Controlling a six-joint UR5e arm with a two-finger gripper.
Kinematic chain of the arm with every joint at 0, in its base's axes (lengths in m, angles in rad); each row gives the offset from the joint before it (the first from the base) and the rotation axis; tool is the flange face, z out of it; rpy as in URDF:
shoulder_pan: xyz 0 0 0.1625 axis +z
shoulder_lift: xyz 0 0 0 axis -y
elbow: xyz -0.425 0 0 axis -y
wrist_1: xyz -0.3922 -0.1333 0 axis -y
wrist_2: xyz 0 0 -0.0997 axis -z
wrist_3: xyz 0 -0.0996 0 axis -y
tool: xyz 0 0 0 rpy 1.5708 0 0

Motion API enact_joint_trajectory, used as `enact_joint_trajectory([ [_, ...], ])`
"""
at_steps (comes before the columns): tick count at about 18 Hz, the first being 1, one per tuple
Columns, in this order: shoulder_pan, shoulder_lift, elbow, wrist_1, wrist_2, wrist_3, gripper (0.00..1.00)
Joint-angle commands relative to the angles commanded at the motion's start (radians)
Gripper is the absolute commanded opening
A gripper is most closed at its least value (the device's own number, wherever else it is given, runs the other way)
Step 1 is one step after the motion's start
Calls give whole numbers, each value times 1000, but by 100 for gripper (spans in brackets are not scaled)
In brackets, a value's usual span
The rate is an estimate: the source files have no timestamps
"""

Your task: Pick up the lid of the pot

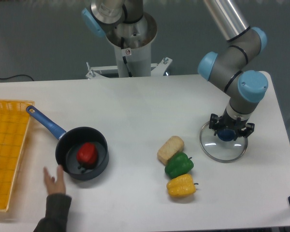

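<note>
The glass pot lid (pixel 224 146) with a metal rim lies flat on the white table at the right. Its blue knob sits right under my gripper (pixel 226 134), which points straight down over the lid's centre. The fingers stand on either side of the knob; whether they press on it I cannot tell. The lid still rests on the table.
A dark pot (pixel 82 153) with a blue handle holds a red pepper (pixel 87 153) at the left. A person's hand (pixel 54 181) rests beside it. An orange basket (pixel 7 150) sits at the far left. A bread roll (pixel 170 149), green pepper (pixel 179 165) and yellow pepper (pixel 181 185) lie left of the lid.
</note>
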Motion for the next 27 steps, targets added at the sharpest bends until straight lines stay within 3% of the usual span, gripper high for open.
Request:
enact_joint_trajectory([
  [10,2,5,0,0,0,-2,55],
  [14,2,15,0,-2,0,0,55],
  [27,-8,126,-48,-26,-3,-3,55],
])
